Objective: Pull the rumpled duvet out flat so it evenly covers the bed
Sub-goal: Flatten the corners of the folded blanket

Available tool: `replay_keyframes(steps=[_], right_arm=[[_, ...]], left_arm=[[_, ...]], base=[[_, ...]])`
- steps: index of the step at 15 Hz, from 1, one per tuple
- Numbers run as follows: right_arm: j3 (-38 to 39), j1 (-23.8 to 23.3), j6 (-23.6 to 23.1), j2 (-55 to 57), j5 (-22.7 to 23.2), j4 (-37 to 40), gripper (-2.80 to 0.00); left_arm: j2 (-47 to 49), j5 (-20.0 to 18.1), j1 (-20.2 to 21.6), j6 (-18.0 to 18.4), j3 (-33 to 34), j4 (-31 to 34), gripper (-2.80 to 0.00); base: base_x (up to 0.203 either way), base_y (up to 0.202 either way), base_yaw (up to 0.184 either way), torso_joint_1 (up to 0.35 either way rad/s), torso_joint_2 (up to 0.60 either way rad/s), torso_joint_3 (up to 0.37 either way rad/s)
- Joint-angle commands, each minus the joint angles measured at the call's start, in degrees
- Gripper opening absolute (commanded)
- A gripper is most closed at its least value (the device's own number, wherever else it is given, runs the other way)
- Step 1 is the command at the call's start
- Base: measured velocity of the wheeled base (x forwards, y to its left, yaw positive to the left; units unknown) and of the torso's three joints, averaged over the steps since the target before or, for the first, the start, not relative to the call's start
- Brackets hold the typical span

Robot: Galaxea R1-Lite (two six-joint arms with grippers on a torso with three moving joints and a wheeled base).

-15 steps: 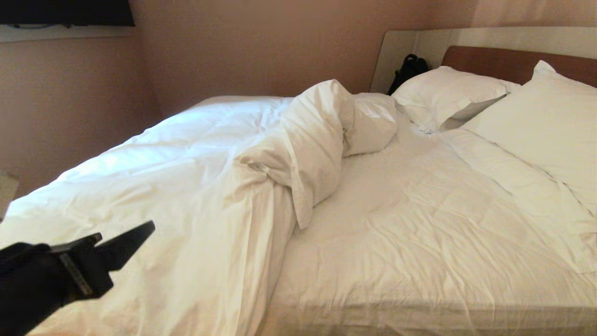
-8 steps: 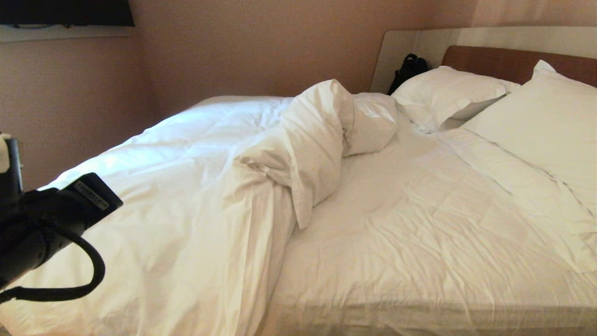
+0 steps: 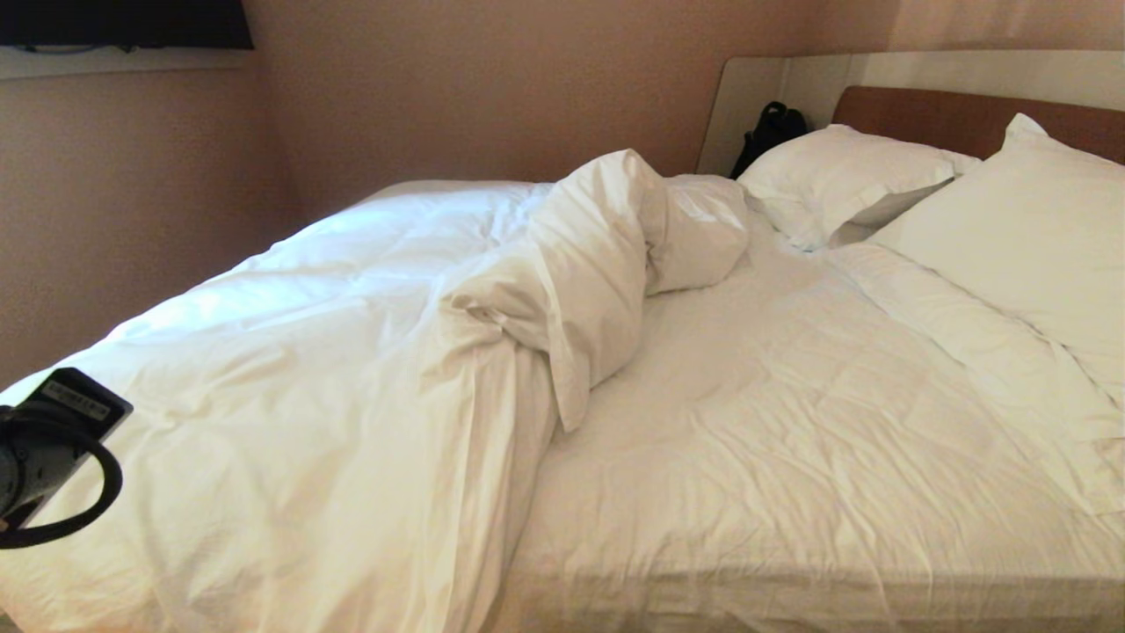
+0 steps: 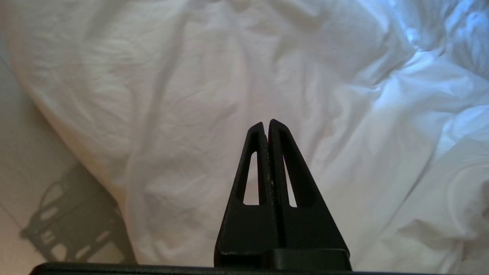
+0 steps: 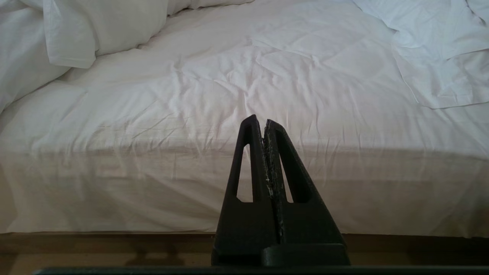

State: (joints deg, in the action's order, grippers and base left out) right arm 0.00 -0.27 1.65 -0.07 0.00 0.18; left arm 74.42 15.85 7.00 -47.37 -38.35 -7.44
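The white duvet (image 3: 290, 352) lies over the left half of the bed. Its edge is bunched into a twisted ridge (image 3: 589, 264) down the middle. To the right of that ridge the bed's flat sheet (image 3: 791, 422) is bare. Only the wrist of my left arm (image 3: 53, 422) shows in the head view, at the far left over the duvet's near corner. My left gripper (image 4: 267, 122) is shut on nothing, hovering above the duvet (image 4: 229, 76) near its hanging edge. My right gripper (image 5: 259, 119) is shut and empty, facing the bed's near side.
Two white pillows (image 3: 844, 176) (image 3: 1028, 229) lean on the brown headboard (image 3: 949, 119). A black bag (image 3: 769, 132) stands behind them. Walls close off the far and left sides. Bare floor (image 4: 23, 152) lies beside the duvet's edge, and the bed's wooden base (image 5: 114, 244) runs low along the near side.
My left arm rose from the lower left and swung round, then drew back to the view's left edge. Its fingers no longer show in the head view. The duvet has not moved.
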Motion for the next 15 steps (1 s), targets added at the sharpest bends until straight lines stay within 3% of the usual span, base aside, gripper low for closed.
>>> replay_keyframes(steps=[1,5,8,10,12,15], right_arm=[[0.00,0.00,0.02,0.07,0.00,-0.01,-2.80],[0.00,0.00,0.02,0.07,0.00,-0.01,-2.80],[0.00,0.00,0.02,0.07,0.00,-0.01,-2.80],[0.00,0.00,0.02,0.07,0.00,-0.01,-2.80],[0.00,0.00,0.02,0.07,0.00,-0.01,-2.80],[0.00,0.00,0.02,0.07,0.00,-0.01,-2.80]], left_arm=[[-0.07,-1.70,2.66,-0.17,1.35,-0.04,-2.80],[-5.54,-5.58,2.38,1.50,2.97,0.16,-2.80],[-15.10,-8.71,2.38,6.97,3.88,2.44,-2.80],[-18.53,-9.00,2.40,8.78,4.38,5.00,-2.80],[-17.52,-8.95,2.70,7.76,4.45,7.16,-2.80],[-9.87,-8.86,5.36,-0.24,5.73,8.71,-2.80]], base=[[0.000,0.000,0.000,0.000,0.00,0.000],[0.000,0.000,0.000,0.000,0.00,0.000],[0.000,0.000,0.000,0.000,0.00,0.000],[0.000,0.000,0.000,0.000,0.00,0.000],[0.000,0.000,0.000,0.000,0.00,0.000],[0.000,0.000,0.000,0.000,0.00,0.000]])
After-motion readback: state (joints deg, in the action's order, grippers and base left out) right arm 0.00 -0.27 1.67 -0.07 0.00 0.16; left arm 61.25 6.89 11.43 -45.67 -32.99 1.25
